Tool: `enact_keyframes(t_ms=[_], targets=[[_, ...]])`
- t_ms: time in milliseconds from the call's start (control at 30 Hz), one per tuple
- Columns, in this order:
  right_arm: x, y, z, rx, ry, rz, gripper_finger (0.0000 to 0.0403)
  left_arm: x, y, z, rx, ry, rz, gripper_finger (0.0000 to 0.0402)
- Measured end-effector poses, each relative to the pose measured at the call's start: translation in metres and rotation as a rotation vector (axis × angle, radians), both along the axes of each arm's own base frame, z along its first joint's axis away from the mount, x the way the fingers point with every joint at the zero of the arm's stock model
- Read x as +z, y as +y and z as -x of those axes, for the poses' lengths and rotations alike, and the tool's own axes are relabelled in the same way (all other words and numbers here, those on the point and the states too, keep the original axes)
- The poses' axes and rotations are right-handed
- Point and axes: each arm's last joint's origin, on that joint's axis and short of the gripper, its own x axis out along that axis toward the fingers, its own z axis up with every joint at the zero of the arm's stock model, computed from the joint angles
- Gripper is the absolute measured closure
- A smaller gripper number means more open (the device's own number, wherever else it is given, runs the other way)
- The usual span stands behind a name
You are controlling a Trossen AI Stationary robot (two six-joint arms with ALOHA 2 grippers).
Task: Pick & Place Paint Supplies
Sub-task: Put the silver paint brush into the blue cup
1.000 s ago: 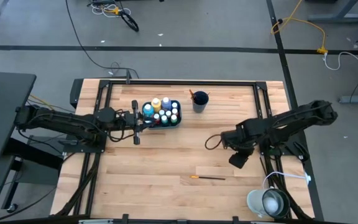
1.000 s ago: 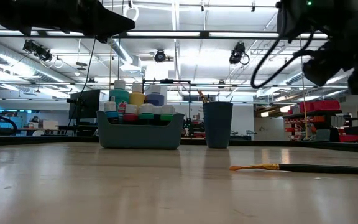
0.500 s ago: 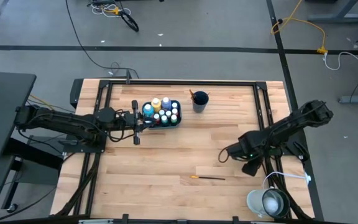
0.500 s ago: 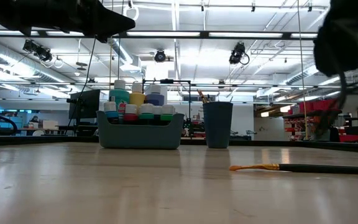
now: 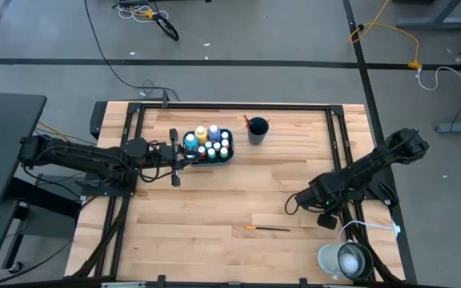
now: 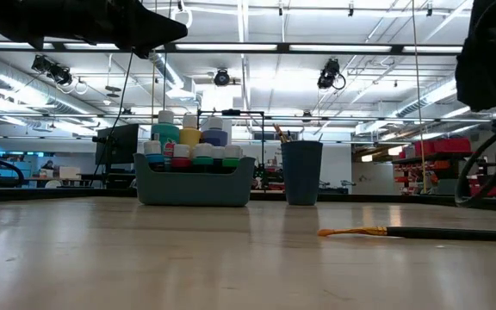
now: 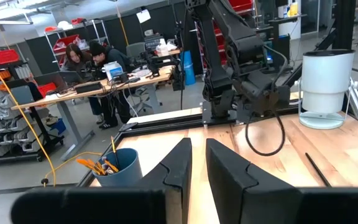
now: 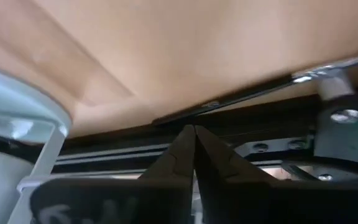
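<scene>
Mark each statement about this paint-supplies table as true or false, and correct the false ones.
1. A paintbrush lies loose on the table. True.
2. The tray is empty. False: it is packed with paint bottles.
3. The right gripper is shut with nothing between its fingers. True.
4. The right gripper holds the loose paintbrush. False: the brush lies on the wood, apart from that gripper, which is near the table's right edge.
5. The dark blue cup stands to the left of the tray in the high view. False: it stands to the tray's right.
6. The left gripper sits just beside the tray. True.
</scene>
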Motion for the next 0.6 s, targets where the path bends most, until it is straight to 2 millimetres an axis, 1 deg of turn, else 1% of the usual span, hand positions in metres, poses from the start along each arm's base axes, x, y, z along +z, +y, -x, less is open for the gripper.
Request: enact_keyframes(t_ms=[167,400,600], targets=[[-0.003,0.014,-0.001,0.091,0.005,-0.039,0.0394,0.000,0.000,0.000,0.000,-0.006,0.006,0.0347],[-0.016,0.025,0.007,0.169,0.136,0.070,0.0400,0.001,0.000,0.000,-0.001,-0.008,0.010,0.0347],[-0.023,0.027,0.005,0.177,0.139,0.113,0.0401,0.002,-0.001,0.000,-0.024,-0.018,0.012,0.0347]])
